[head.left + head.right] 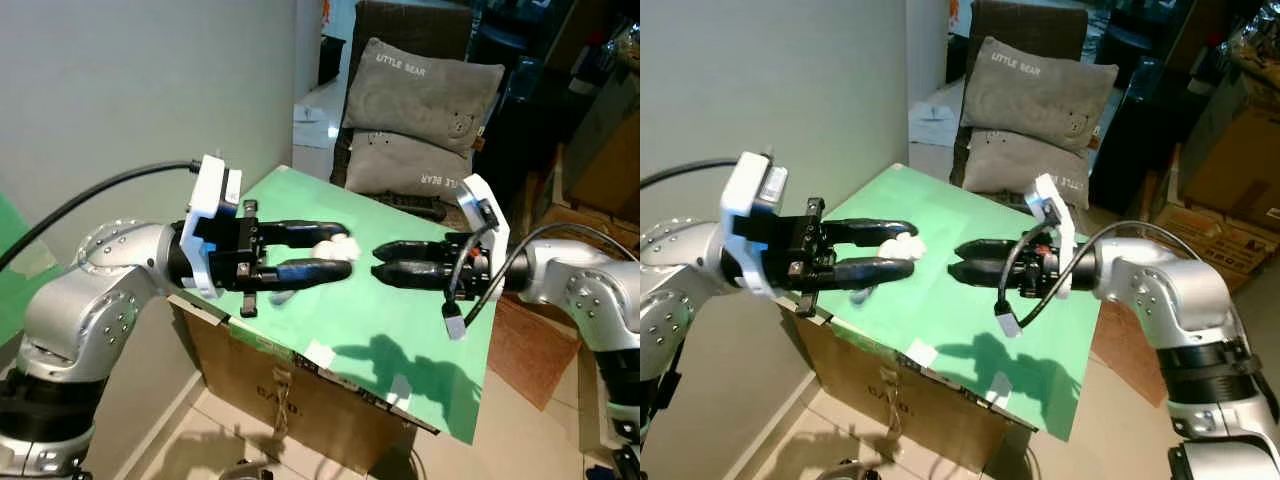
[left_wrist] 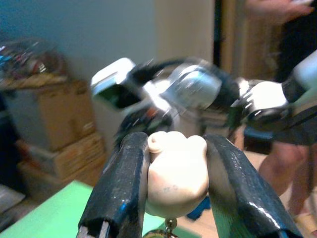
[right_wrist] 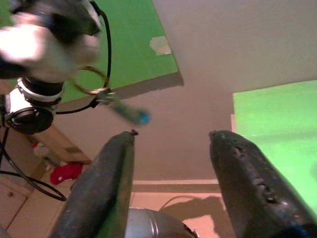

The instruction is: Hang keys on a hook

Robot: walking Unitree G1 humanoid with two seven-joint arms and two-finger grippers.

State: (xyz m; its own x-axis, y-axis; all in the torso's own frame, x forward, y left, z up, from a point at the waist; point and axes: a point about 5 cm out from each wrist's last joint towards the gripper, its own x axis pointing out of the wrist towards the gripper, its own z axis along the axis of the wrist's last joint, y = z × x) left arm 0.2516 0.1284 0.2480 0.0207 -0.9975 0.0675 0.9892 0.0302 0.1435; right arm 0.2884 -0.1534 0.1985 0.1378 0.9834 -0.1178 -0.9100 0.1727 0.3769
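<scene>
While left claw grips the white fob – right claw faces it, parted

A lived-in home: cushioned chair, cardboard boxes (stacked).

"LITTLE BEAR" on each of 2 grey cushions

The two tools face each other above the green board, cushions behind.
</scene>
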